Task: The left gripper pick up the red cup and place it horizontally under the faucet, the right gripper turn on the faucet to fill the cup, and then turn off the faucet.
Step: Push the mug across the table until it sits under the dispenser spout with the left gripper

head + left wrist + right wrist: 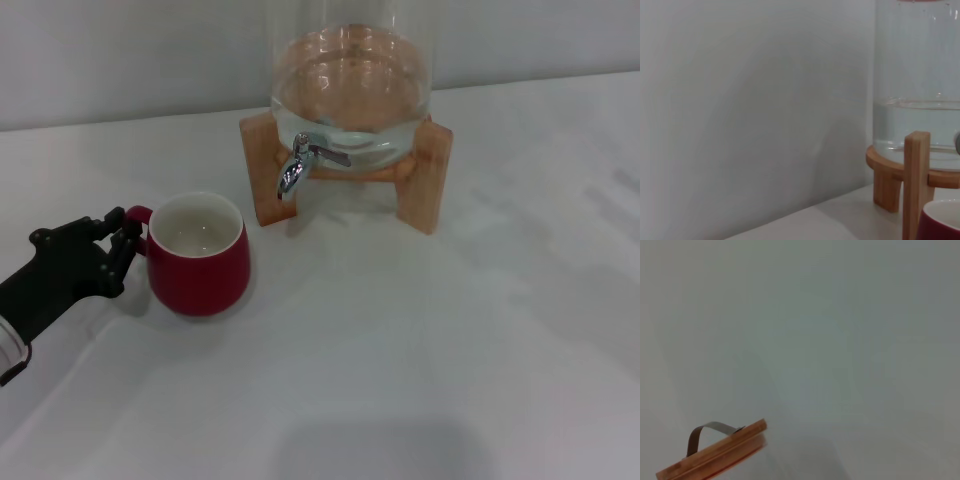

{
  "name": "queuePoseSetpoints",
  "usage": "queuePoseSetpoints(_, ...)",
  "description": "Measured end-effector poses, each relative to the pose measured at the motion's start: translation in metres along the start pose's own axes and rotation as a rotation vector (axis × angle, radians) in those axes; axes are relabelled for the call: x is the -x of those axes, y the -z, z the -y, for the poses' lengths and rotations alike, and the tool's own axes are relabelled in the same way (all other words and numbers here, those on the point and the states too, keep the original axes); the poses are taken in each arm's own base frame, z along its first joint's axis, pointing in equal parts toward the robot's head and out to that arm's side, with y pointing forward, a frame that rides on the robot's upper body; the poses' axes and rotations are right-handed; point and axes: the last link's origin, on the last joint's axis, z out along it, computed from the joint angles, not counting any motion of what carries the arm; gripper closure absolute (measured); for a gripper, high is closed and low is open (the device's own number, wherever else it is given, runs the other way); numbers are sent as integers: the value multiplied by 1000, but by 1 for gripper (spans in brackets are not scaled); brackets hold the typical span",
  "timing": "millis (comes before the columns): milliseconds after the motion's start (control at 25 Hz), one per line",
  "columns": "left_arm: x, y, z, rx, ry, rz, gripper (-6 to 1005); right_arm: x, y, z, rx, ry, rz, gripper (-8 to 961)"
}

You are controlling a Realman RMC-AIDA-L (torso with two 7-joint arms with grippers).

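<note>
One gripper is at work: the left gripper (120,238) sits at the red cup (198,256)'s handle, seemingly clenched on it though I cannot tell for certain, so the pickup is underway, and next comes carrying it ahead and rightward beneath the faucet (297,165).

Glass dispenser (917,75) on wooden stand (916,175), red cup (941,223) near.

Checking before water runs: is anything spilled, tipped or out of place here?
Nothing stands out. The red cup is upright and empty just above the table, beside rather than under the faucet. The left gripper is at its handle. The glass dispenser sits level on its wooden stand; no spill shows.
</note>
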Motion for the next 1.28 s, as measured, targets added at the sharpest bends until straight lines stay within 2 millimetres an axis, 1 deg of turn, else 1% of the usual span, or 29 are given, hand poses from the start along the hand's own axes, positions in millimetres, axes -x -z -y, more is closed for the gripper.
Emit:
queuePoseSetpoints(200, -3, -9, -4, 30, 2, 10, 844, 0, 0, 0, -1, 0, 0, 294)
queuePoseSetpoints(440, -7, -15, -7, 81, 56, 34, 844, 0, 1, 0, -3, 0, 0, 295)
queuePoseSetpoints(760, -10, -17, -2, 118, 82, 89, 844, 0, 0, 0, -1, 0, 0, 294)
queuePoseSetpoints(1280, -18, -25, 3, 124, 57, 105, 844, -2, 0, 1, -8, -1, 5, 295)
